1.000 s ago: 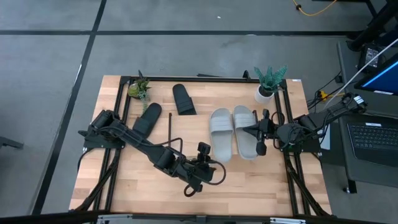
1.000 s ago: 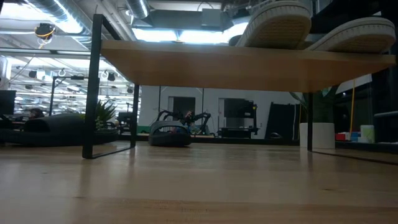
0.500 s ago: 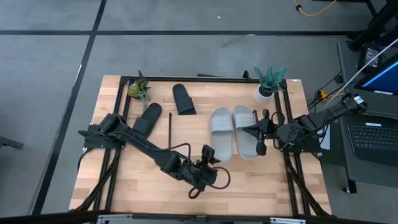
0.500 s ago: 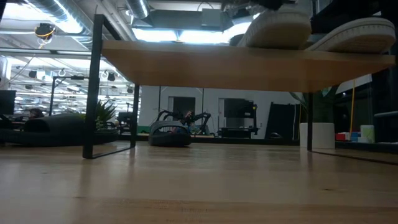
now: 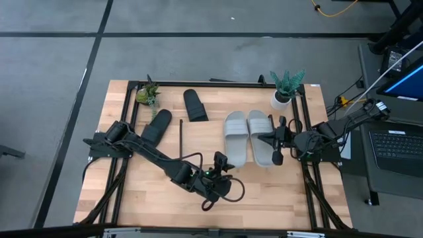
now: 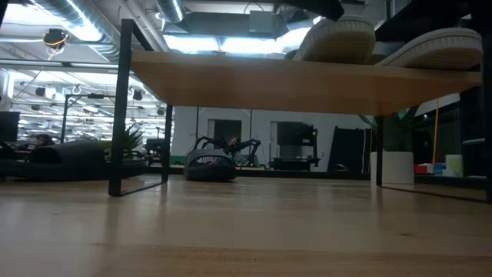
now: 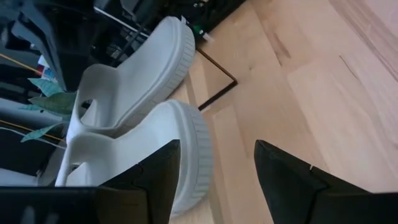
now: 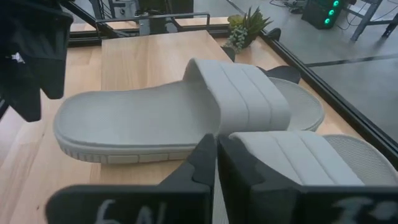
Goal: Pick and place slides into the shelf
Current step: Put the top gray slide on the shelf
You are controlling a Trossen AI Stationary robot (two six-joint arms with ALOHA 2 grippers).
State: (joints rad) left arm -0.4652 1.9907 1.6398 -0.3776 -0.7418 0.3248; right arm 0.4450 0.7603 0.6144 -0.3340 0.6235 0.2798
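Observation:
Two light grey slides, the left one (image 5: 236, 139) and the right one (image 5: 259, 135), lie side by side on the shelf's wooden board (image 5: 205, 140), soles down (image 6: 338, 38). The shelf stands on thin black wire legs (image 6: 117, 108). My left gripper (image 5: 221, 162) is open at the left grey slide's heel (image 7: 186, 134). My right gripper (image 5: 262, 138) is shut over the right grey slide (image 8: 298, 162). Two black slides (image 5: 156, 125) (image 5: 195, 104) rest on the tabletop left of and beyond the shelf. My left gripper has one finger (image 7: 155, 180) beside the heel rim (image 7: 198, 146) of the left grey slide, coming level from the near left; the finger hides the spot, so I cannot tell whether it touches. My right gripper's shut fingertips (image 8: 211, 152) stand at the right slide's strap edge (image 8: 249, 140); touching or not, I cannot tell.
Small potted plants stand at the far corners (image 5: 149, 92) (image 5: 285, 86). Black frame rails (image 5: 129, 106) run along the table's left and right sides. Bare tabletop (image 5: 264, 198) lies near the front edge. A laptop (image 5: 396, 149) sits beyond the right side.
My left gripper moved toward the table's right, up to the left grey slide's heel. That slide straightened and slid a little toward the far edge, and the shelf shifted slightly away with it. The right arm kept still.

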